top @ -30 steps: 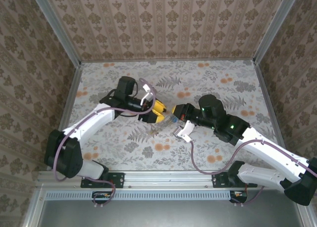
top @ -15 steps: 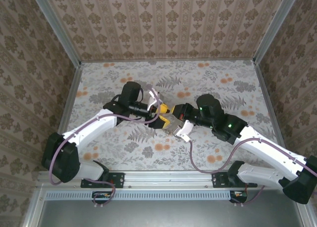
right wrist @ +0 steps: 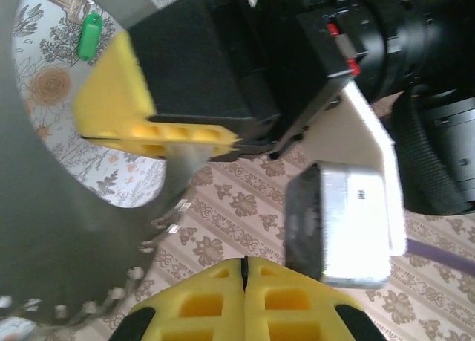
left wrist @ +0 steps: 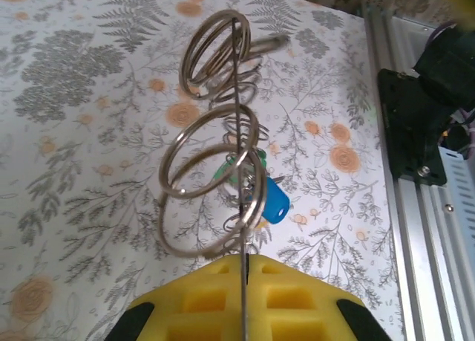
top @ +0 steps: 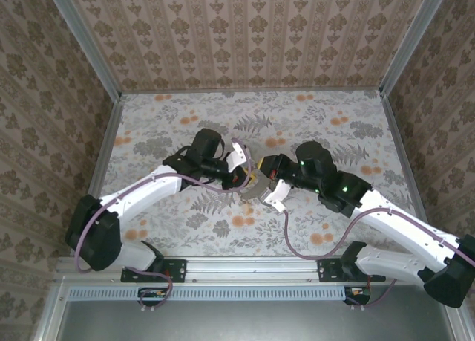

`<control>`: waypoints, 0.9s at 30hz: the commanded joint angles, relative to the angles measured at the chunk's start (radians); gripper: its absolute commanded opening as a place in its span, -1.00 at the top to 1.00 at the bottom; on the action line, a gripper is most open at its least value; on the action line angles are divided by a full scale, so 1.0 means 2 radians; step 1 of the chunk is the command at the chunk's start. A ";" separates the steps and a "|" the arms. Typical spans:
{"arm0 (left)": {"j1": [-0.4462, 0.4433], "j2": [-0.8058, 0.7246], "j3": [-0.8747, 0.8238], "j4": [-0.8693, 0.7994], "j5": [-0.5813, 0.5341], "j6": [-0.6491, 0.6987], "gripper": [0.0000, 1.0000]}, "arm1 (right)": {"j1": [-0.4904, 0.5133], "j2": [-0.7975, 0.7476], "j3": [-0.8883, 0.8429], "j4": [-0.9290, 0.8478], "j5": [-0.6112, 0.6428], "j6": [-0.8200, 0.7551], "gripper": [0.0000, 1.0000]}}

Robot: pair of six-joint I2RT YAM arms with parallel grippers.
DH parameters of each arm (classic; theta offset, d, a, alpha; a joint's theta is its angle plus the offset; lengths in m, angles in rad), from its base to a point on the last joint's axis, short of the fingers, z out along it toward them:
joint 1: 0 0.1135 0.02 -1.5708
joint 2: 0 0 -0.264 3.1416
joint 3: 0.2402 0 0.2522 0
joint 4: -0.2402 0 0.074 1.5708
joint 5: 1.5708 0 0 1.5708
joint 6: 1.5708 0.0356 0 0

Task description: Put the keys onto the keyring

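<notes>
The keyring (left wrist: pixel 236 144) is thin, smooth metal wire with a bright gloss. The blue key head (left wrist: pixel 276 200) and the green key head (left wrist: pixel 225 168) look like smooth plastic. The left gripper (left wrist: pixel 243 261) has matt yellow pads. The table (left wrist: pixel 74 133) has a matt printed covering.

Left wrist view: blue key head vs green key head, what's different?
Colour first: the blue key head is bright blue, the green key head green. The blue one shows almost whole, right of the silver rings; the green one is mostly hidden behind them. The blue one sits lower in the picture, the green one higher. Both are small coloured heads close by the rings; whether either hangs from them I cannot tell.
</notes>
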 commanded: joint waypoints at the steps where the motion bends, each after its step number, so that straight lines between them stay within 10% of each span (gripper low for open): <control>1: -0.007 -0.037 0.015 -0.004 -0.052 0.006 1.00 | -0.010 -0.013 -0.025 0.000 -0.004 -0.103 0.54; 4: -0.009 -0.047 0.021 -0.013 -0.099 0.003 1.00 | -0.014 -0.027 -0.042 0.016 -0.002 -0.031 0.39; 16: -0.010 -0.070 0.010 0.039 -0.192 -0.090 1.00 | 0.000 -0.063 -0.064 0.158 -0.120 0.722 0.49; 27: -0.029 -0.088 0.005 0.043 -0.166 -0.106 1.00 | 0.000 0.024 -0.036 0.160 -0.052 0.673 0.41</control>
